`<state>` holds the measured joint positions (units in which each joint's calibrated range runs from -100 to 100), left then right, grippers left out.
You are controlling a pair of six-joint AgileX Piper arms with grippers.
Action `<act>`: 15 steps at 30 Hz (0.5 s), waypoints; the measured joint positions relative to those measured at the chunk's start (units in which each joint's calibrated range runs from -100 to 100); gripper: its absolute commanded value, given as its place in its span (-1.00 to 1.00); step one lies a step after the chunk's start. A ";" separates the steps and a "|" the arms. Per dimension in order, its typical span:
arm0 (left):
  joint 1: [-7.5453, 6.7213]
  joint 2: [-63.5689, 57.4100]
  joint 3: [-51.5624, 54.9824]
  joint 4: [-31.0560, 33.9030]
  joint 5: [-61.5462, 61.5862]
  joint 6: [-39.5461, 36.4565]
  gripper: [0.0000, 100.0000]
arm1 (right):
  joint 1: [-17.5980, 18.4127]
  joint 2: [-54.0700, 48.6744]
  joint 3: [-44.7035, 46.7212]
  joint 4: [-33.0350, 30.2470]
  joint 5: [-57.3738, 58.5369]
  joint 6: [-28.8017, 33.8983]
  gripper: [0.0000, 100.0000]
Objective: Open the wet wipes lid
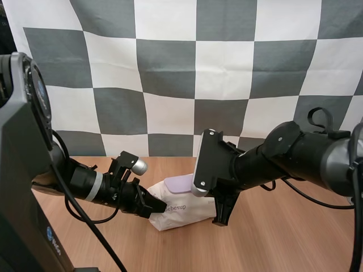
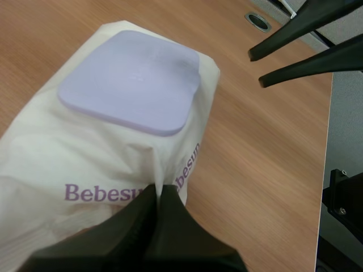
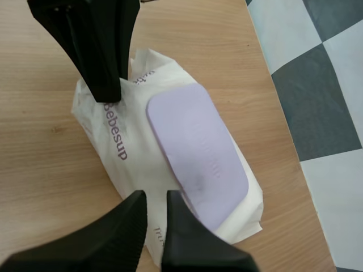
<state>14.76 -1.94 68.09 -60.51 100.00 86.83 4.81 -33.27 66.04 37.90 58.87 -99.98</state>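
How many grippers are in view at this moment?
2. The left gripper pinches one end of the wet wipes pack; the right gripper hangs open near the lid.

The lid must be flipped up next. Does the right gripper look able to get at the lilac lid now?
Probably yes: the right gripper hangs open at the edge of the lilac lid, nothing between them; the left gripper pinches the pack at its other end, clear of the lid.

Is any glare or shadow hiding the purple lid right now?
Left wrist view: the lid is evenly lit, with no glare. Right wrist view: there is a faint darker patch on the lid near the right gripper, but nothing is hidden. High view: the right arm, not shadow, covers part of the lid.
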 measured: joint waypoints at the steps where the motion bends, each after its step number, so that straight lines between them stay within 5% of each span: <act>1: 0.00 0.00 0.00 0.12 0.00 0.00 -1.00 | 0.00 0.75 0.00 0.00 -1.04 0.00 -0.51; 10: 0.00 0.00 0.00 1.04 0.00 -0.10 -1.00 | 0.55 5.21 0.00 0.80 -6.93 0.00 -0.49; 15: 0.00 0.00 0.00 1.04 0.00 -0.10 -1.00 | 3.37 5.63 0.00 2.56 -12.39 0.00 -0.13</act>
<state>14.76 -1.94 68.09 -59.47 100.00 86.73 8.18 -27.64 66.04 40.45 46.48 -99.98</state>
